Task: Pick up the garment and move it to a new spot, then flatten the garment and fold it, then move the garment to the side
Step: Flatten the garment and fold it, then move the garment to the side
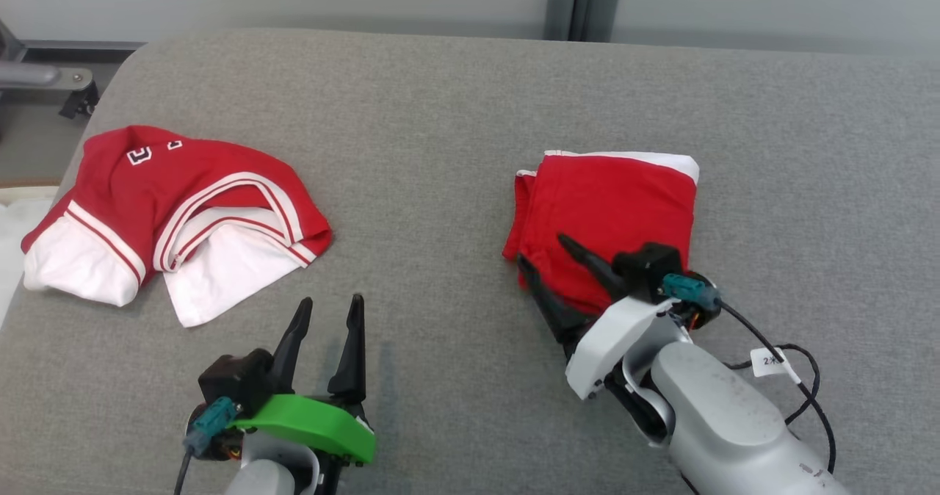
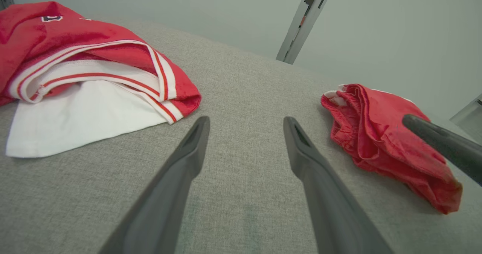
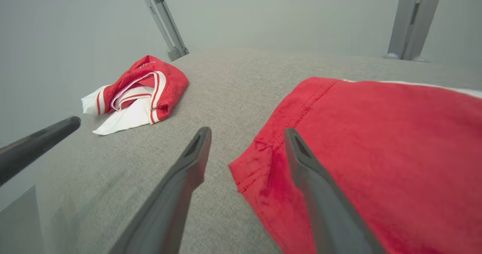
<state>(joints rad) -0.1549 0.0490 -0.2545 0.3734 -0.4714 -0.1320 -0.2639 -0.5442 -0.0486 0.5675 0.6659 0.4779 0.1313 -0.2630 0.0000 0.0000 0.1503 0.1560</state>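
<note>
Nearest you, the left gripper (image 1: 331, 300) hovers over bare table (image 1: 440, 113), fingers spread apart with nothing between them. To its right and a little farther out, the right gripper (image 1: 542, 250) sits at the near left corner of the garment (image 1: 609, 201). Its fingers are apart too and clamp nothing. From the right wrist you see one finger (image 3: 320, 193) over the red fabric and the other (image 3: 184, 178) over the grey table, with the garment's corner edge between them. You cannot tell whether either finger touches. The garment lies folded into a compact red block right of the table's middle, with a white band along its far edge. Well apart from it, toward the far left, the jersey (image 1: 169, 201) lies rumpled near the table's left edge, red with white panels and striped trim. Past the table's far edge, two grey posts (image 1: 580, 3) stand against the wall.
</note>
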